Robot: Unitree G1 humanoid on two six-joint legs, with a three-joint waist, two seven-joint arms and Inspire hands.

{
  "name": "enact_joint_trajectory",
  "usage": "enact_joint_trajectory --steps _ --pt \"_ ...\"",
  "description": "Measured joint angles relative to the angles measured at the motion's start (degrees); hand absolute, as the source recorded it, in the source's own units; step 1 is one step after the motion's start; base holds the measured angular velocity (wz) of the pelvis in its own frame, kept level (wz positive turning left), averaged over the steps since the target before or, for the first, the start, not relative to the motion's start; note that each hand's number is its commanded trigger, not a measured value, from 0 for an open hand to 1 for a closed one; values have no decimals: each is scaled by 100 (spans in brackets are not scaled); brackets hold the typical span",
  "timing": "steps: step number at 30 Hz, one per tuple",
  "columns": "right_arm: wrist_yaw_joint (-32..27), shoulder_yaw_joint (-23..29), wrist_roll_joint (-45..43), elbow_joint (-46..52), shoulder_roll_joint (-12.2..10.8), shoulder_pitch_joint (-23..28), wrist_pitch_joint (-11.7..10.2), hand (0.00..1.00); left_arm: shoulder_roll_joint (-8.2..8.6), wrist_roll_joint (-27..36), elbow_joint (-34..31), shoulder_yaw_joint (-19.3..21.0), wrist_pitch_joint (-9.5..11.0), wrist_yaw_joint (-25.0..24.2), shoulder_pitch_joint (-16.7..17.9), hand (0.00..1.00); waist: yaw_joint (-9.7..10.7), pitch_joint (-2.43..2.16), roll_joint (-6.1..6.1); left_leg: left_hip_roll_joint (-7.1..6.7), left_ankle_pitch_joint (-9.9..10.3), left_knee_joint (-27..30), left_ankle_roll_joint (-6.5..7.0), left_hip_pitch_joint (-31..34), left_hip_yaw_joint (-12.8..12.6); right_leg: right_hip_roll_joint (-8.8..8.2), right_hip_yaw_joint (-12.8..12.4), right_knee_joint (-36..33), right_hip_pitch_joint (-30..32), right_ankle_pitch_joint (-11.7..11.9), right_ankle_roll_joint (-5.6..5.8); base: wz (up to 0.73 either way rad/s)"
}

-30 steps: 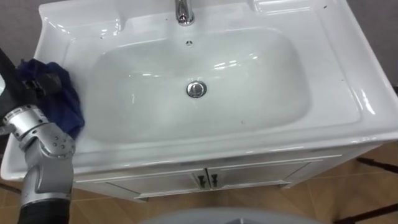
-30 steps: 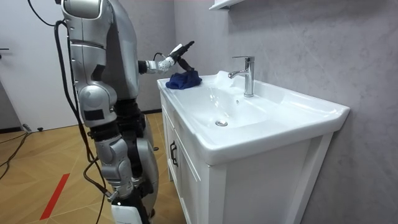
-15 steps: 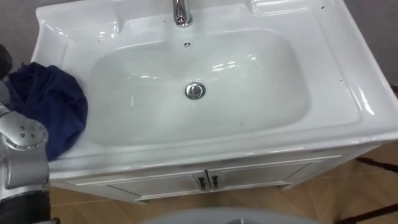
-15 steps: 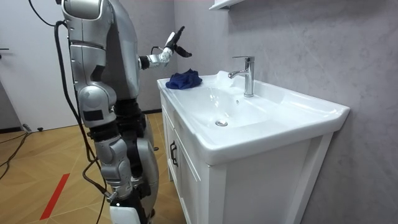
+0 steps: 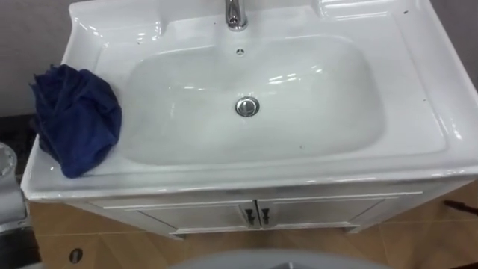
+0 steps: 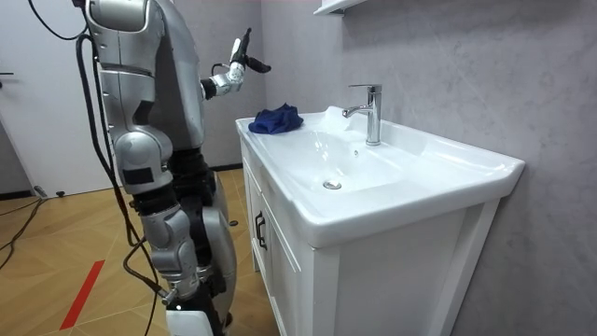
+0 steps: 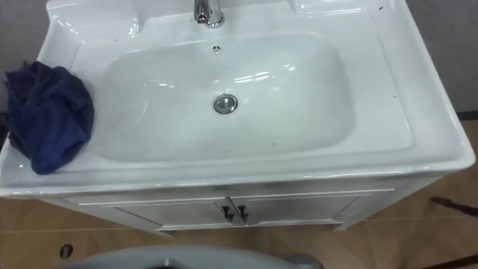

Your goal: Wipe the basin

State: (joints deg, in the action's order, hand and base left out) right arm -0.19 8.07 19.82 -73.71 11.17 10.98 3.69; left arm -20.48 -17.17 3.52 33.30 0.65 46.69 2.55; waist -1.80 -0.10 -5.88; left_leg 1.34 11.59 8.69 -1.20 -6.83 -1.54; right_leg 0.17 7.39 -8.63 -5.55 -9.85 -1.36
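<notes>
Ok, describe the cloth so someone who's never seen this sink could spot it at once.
Find the white basin with its chrome tap at the back and drain in the middle. On its flat rim at the robot's left sits a crumpled dark blue cloth, outside the bowl. It is the only dark, soft thing on the white surface.

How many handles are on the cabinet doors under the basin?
2. The left handle and the right handle sit side by side at the middle of the cabinet front. None seems hidden.
</notes>
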Motion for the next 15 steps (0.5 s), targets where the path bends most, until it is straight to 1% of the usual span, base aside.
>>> enact_joint_trajectory --steps 2,3,5,7,8,9,10,11,12,13,14,15 --pt "-4 3 -5 17 0 35 2 0 -23 144 4 156 0 37 60 0 -46 0 1 -6 0 0 0 21 20 -12 50 -1 7 -1 2 11" --pt "-5 1 -10 20 8 34 5 0 -23 315 9 247 1 49 154 0 -100 -1 -1 -11 0 0 0 22 31 -16 51 -1 15 -6 4 0" --pt "-8 -7 -59 20 28 37 6 0 -23 533 109 261 2 54 343 0 -184 -4 -10 -18 0 2 0 24 82 -23 90 3 -8 -16 9 5" --pt "-17 -9 -198 41 32 37 4 0 -16 615 260 260 2 48 741 0 -202 -1 9 -32 0 3 1 30 172 -39 211 20 -47 -35 12 22" --pt "-32 -8 -219 51 32 45 4 0 -11 642 289 260 2 49 847 0 -211 1 9 -37 0 3 0 35 191 -41 229 26 -51 -41 14 20" --pt "-64 -8 -288 71 30 50 6 0 -9 635 421 261 2 49 981 0 -297 0 2 -39 0 5 0 39 200 -41 232 65 -32 -43 13 13" --pt "-99 -5 -544 95 29 81 11 0 10 639 584 293 2 58 1107 0 -369 -26 34 -40 0 9 0 41 221 -42 242 76 -24 -44 11 9" --pt "-106 -6 -696 143 35 61 18 0 45 646 652 314 4 67 1205 0 -405 -33 45 -44 0 8 0 42 252 -50 264 71 -24 -49 9 7" --pt "-105 -12 -821 210 62 59 8 0 152 646 818 307 28 82 1387 0 -459 -37 35 -59 -1 11 1 45 311 -67 322 75 -36 -54 14 18" --pt "-115 -31 -822 210 99 66 7 0 302 694 1005 267 34 113 1550 0 -468 -42 36 -86 -1 14 1 49 372 -91 386 77 -61 -68 35 23" --pt "-119 -63 -816 219 113 65 8 0 374 792 1083 238 35 127 1610 0 -474 -46 34 -98 -1 15 1 52 390 -100 401 76 -78 -75 45 33" --pt "-128 -109 -814 260 109 76 6 0 518 936 1225 226 35 145 1675 0 -488 -50 53 -117 -1 24 2 56 453 -112 451 91 -111 -83 56 29"
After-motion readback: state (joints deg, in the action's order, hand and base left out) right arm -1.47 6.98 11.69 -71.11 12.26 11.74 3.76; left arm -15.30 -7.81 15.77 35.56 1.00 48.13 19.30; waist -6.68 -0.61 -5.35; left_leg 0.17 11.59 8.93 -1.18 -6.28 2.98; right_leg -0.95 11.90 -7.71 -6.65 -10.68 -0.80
